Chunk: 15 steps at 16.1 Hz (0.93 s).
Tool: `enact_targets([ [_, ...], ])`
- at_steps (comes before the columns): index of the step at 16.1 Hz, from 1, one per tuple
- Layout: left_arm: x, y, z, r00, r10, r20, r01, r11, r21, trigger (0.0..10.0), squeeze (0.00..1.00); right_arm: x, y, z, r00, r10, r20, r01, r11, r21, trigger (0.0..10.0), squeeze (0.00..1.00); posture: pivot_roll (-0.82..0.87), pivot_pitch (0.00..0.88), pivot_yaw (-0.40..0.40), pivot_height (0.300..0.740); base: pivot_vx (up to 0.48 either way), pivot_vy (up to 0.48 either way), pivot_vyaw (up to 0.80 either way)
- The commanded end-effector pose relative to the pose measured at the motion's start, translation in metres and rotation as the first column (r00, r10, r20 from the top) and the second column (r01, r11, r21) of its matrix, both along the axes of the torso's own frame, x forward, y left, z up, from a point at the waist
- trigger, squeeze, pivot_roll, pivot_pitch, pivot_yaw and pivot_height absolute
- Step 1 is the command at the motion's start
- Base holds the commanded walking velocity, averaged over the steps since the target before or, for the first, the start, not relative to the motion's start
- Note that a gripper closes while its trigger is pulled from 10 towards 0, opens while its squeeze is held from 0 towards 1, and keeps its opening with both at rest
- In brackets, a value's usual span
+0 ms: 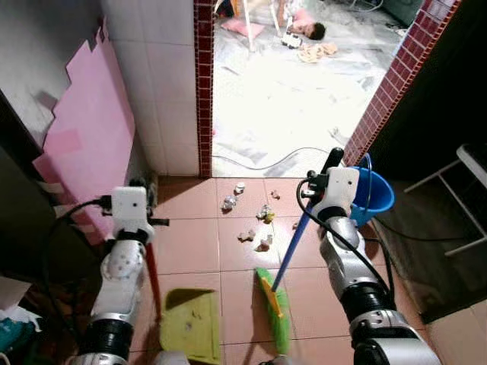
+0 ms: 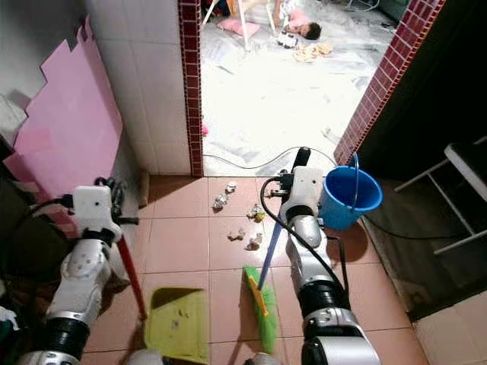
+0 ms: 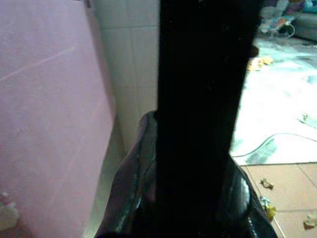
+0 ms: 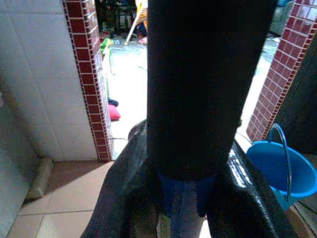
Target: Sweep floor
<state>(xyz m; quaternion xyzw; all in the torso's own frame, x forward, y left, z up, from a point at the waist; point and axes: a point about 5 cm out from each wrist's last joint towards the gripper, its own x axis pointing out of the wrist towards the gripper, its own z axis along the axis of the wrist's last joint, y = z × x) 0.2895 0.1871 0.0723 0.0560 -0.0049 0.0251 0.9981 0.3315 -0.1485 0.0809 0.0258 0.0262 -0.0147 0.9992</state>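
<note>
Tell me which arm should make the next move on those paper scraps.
Right. Its claw grips the blue-handled broom, whose green bristle head rests on the tiles just short of the crumpled paper scraps. The left claw only props the red handle of the yellow-green dustpan, set aside.

You have a green broom head [image 1: 275,308] on a blue stick with a black grip, and a lime-green dustpan [image 1: 190,323] on a red handle. The floor [image 1: 190,243] is salmon-pink tile; the walls are white tile edged in dark-red mosaic. Also listed: blue bucket [image 1: 374,195], pink board [image 1: 87,137].
</note>
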Motion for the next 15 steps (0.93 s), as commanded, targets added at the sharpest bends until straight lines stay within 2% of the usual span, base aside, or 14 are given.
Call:
enact_targets([
  [1, 0.002, 0.000, 0.008, 1.000, -0.014, 0.027, 0.013, 1.000, 0.029, 10.0, 0.00, 0.003, -0.002, 0.005, 1.000, -0.015, 0.021, 0.015, 1.000, 0.004, 10.0, 0.00, 0.08, 0.000, -0.034, 0.740, 0.000, 0.000, 0.00],
  [4, 0.004, 0.002, 0.010, 0.999, -0.035, 0.019, 0.034, 0.997, 0.065, 10.0, 0.00, 0.001, 0.001, 0.001, 1.000, -0.027, 0.017, 0.026, 0.999, 0.036, 10.0, 0.00, 0.09, 0.000, -0.012, 0.740, 0.000, 0.000, 0.00],
  [6, 0.004, 0.005, 0.010, 1.000, -0.014, 0.013, 0.013, 0.997, 0.077, 10.0, 0.00, -0.001, 0.002, -0.002, 1.000, -0.017, 0.010, 0.017, 0.999, 0.043, 10.0, 0.00, 0.09, 0.000, -0.016, 0.740, 0.000, 0.000, 0.00],
  [8, 0.003, 0.006, 0.009, 1.000, 0.000, 0.009, -0.001, 0.996, 0.086, 10.0, 0.00, -0.001, 0.001, -0.002, 1.000, 0.014, 0.004, -0.014, 1.000, 0.005, 10.0, 0.00, 0.09, 0.000, -0.019, 0.740, 0.000, 0.000, 0.00],
  [10, 0.002, 0.004, 0.009, 1.000, -0.002, 0.007, 0.001, 0.991, 0.131, 10.0, 0.00, 0.001, 0.004, 0.000, 0.999, 0.035, 0.013, -0.035, 0.999, -0.003, 10.0, 0.00, 0.09, 0.000, -0.022, 0.740, 0.000, 0.000, 0.80],
  [15, 0.000, 0.010, 0.005, 1.000, 0.020, -0.007, -0.019, 0.991, 0.134, 10.0, 0.00, 0.001, 0.007, 0.000, 0.999, 0.049, 0.011, -0.049, 0.999, 0.011, 10.0, 0.00, 0.09, 0.000, -0.029, 0.740, 0.000, 0.000, 0.80],
])
